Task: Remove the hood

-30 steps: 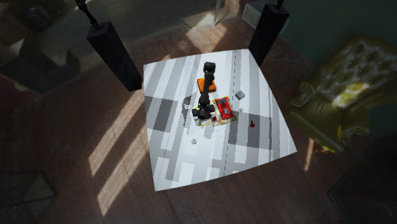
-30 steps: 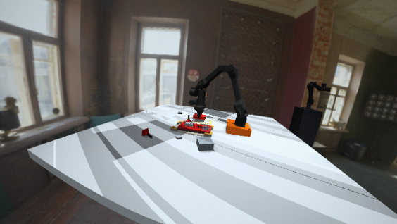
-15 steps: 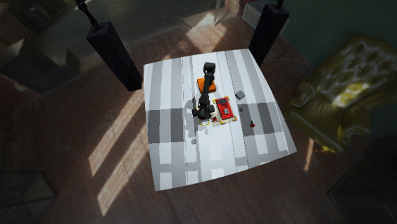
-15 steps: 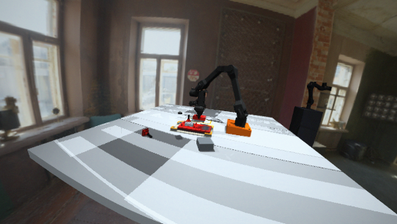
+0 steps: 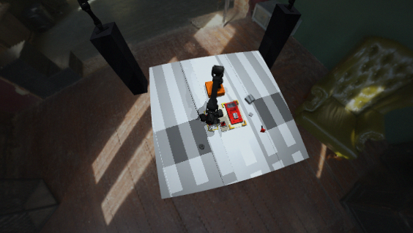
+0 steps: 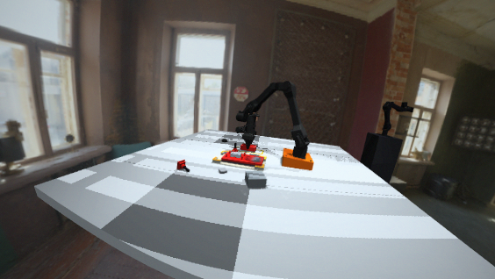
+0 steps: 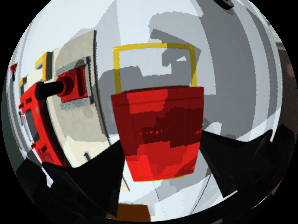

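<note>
One arm, one hood in the claw

We count, left to right in the top view: one dark round bit (image 5: 201,146), one gripper (image 5: 211,118) clamped on the red hood (image 7: 158,132) above the yellow-outlined marked area (image 7: 154,50), one toy car (image 5: 233,112), two grey blocks (image 5: 250,98), one small red piece (image 5: 262,128).

Top view: high overhead, far, whole grey-striped white table (image 5: 234,161). Exterior: low, across the table toward the claw (image 6: 248,145). Wrist: close, fisheye, looking down past the claw; all share the table.
</note>
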`<control>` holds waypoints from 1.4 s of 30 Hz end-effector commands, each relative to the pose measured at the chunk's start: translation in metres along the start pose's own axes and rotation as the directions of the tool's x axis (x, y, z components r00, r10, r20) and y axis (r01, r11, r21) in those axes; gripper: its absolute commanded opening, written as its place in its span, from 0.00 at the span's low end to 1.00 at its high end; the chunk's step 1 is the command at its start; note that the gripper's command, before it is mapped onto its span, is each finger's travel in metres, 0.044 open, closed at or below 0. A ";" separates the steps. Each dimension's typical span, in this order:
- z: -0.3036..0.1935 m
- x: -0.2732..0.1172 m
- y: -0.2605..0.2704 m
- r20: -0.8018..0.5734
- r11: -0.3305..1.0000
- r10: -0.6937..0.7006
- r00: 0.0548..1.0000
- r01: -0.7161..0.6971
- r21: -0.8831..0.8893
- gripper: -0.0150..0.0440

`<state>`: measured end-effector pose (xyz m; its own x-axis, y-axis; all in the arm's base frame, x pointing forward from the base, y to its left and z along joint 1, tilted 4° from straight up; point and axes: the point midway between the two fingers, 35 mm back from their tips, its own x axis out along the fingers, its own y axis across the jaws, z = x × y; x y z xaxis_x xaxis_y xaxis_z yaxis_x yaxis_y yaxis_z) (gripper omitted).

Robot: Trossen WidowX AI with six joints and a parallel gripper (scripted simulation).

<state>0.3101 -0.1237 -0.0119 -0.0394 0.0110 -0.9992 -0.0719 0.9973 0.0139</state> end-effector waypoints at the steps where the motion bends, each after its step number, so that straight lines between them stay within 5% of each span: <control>1: -0.001 0.003 -0.001 -0.003 1.000 -0.003 1.000 0.003 -0.003 0.25; 12: -0.001 0.008 -0.001 -0.003 1.000 -0.003 1.000 0.003 -0.003 0.25; 29: 0.000 0.003 0.000 0.000 1.000 0.000 1.000 0.000 0.000 1.00; 36: 0.001 -0.065 0.001 -0.004 1.000 -0.007 1.000 0.007 0.000 1.00; 42: 0.000 -0.068 0.001 -0.004 1.000 -0.007 1.000 0.007 0.000 1.00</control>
<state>0.3162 -0.1245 0.0536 -0.0242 0.0020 -0.9997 -0.0748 0.9972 0.0038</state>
